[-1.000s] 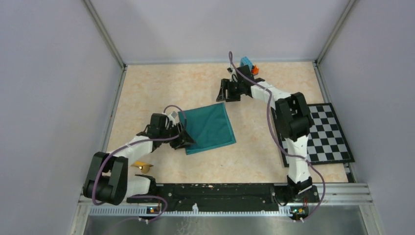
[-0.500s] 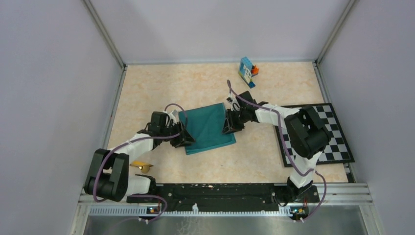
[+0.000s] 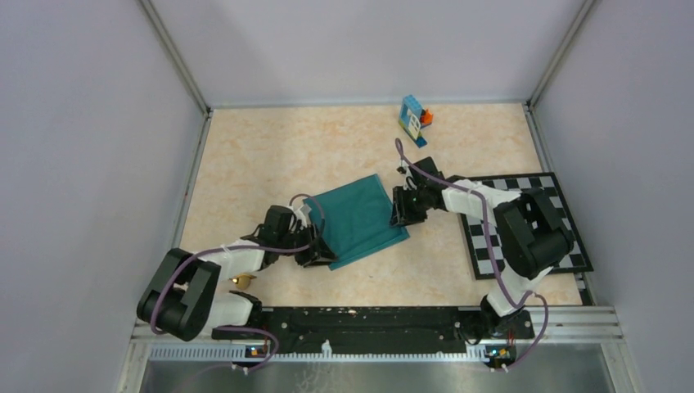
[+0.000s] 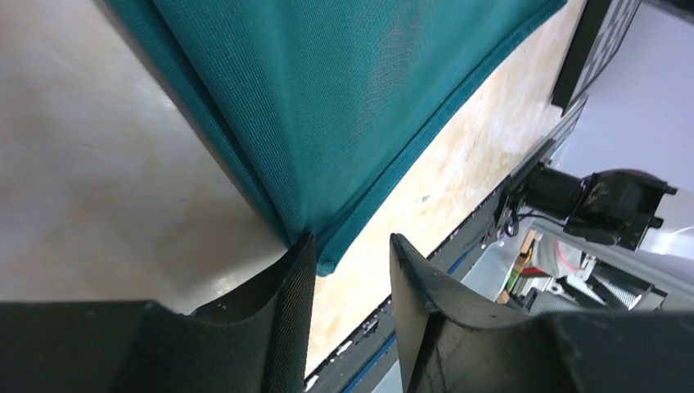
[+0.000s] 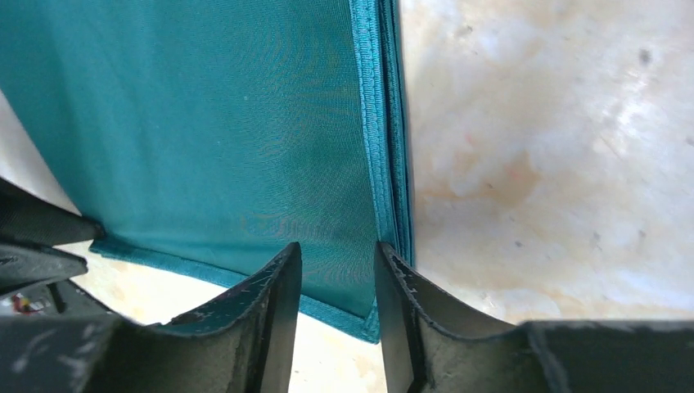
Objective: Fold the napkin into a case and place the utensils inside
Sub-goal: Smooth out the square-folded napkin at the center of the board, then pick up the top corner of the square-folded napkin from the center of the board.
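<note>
From above, the folded napkin (image 3: 358, 219) lay on the tabletop (image 3: 270, 155), with the left gripper (image 3: 315, 252) at its near-left corner and the right gripper (image 3: 403, 209) at its right edge. A utensil (image 3: 240, 280) lay beside the left arm. In the left wrist view, the jaws stood narrowly spread astride that corner. In the right wrist view, the jaws stood slightly parted over the layered edge.

— Bright in here, isn't it? Even light from overhead; seen from above, the napkin (image 3: 358, 219) throws hardly any shadow.
— Close in, though, there's a dark band under one edge of the napkin, and the left gripper's fingers (image 4: 282, 327) go black and soft.
— The table (image 5: 556, 147) just beside the napkin looks washed out, nearly glaring.
— The napkin's weave stays sharp, mind.
</note>
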